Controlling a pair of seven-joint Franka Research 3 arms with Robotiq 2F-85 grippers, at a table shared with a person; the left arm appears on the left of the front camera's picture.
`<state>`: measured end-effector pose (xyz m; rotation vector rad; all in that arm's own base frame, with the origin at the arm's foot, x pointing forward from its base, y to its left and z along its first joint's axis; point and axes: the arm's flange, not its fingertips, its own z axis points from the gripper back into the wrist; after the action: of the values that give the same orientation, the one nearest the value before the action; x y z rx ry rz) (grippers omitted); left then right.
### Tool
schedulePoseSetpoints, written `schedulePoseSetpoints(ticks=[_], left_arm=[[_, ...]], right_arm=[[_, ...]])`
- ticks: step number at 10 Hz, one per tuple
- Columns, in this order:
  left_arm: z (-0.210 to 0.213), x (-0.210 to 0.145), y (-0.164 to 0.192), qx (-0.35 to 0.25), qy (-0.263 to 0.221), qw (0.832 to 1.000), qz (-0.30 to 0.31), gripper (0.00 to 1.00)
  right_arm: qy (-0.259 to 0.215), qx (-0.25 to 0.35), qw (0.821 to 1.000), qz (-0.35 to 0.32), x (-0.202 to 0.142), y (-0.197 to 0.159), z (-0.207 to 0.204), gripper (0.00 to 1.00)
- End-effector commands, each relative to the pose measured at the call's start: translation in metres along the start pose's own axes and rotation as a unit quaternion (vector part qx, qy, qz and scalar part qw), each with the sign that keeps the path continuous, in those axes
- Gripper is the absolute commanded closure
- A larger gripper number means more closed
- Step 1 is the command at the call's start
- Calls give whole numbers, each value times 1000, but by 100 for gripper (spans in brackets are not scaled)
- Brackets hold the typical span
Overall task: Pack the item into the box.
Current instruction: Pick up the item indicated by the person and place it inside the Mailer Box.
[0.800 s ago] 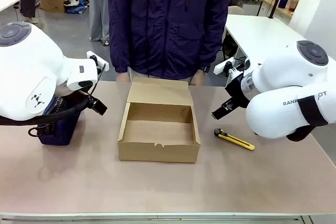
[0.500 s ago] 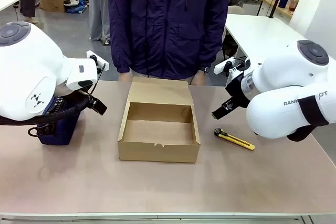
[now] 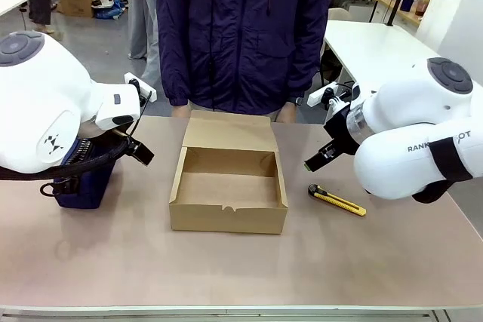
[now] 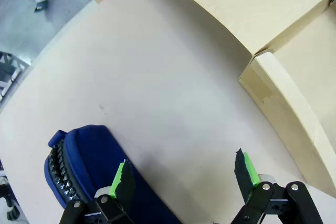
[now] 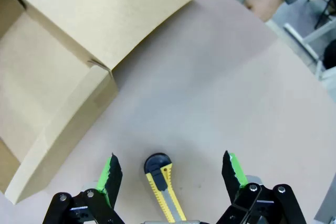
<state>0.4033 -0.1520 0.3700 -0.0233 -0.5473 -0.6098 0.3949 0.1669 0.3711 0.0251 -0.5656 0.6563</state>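
The brown cardboard box (image 3: 226, 220) sits open in the middle of the table, its lid flap (image 3: 229, 132) folded back toward the person. The inside that I can see holds nothing. The black stapler-like item is out of view. My left gripper (image 3: 140, 153) hangs open left of the box, above the table beside the navy pouch; in the left wrist view this gripper (image 4: 182, 166) has bare table between its fingers and the box corner (image 4: 273, 87) to its right. My right gripper (image 3: 315, 162) is open right of the box; the right wrist view has it (image 5: 170, 160) above the knife.
A yellow-and-black utility knife (image 3: 336, 200) lies on the table right of the box, under my right gripper (image 5: 164, 184). The navy zip pouch (image 3: 83, 180) stands at the left (image 4: 92, 163). A person in a dark jacket stands behind the box, hands (image 3: 285, 114) at the far edge.
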Motion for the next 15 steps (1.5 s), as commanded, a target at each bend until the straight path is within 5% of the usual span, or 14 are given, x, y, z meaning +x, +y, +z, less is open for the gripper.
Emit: schedulePoseSetpoints(ticks=[1,9,12,15], left_arm=[[0,0,0,0,0,1000,0,0],[15,-1,0,-22,-1,1000,-9,0],[115,5,13,-58,2,998,7,0],[210,-18,49,-105,11,991,87,0]], right_arm=[[0,0,1000,0,0,0,0,0],[14,19,1000,-3,0,0,12,0],[17,23,997,-73,1,-14,102,0],[-25,127,978,-161,-41,-41,199,0]])
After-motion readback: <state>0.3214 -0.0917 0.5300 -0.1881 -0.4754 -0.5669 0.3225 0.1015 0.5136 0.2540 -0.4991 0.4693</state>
